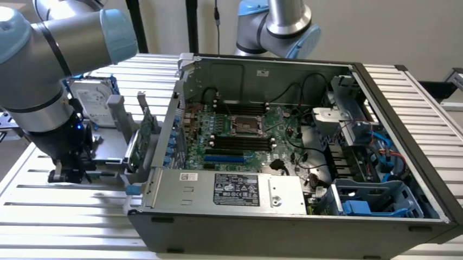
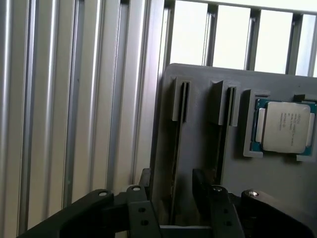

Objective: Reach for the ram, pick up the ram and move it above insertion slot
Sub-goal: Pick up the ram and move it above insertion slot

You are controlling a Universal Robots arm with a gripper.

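Observation:
The ram (image 2: 176, 144) stands on edge in a slot of a grey holder (image 2: 198, 99), so I see it as a thin dark strip. My gripper (image 2: 173, 191) straddles its near end: one finger (image 2: 144, 181) is on one side, the other on the opposite side, and a gap remains on each side, so the gripper is open. In the exterior view the gripper (image 1: 71, 170) hangs low at the holder (image 1: 108, 149), to the exterior view's left of the open computer case (image 1: 289, 227). The black memory slots (image 1: 242, 142) lie on the motherboard inside the case.
A processor chip (image 2: 285, 130) sits in a pocket of the holder beside a second narrow slot (image 2: 227, 124). A silver hard drive (image 1: 94, 103) and a green expansion card (image 1: 148, 127) stand in the holder. Cables, a power supply (image 1: 231, 189) and drive cages crowd the case.

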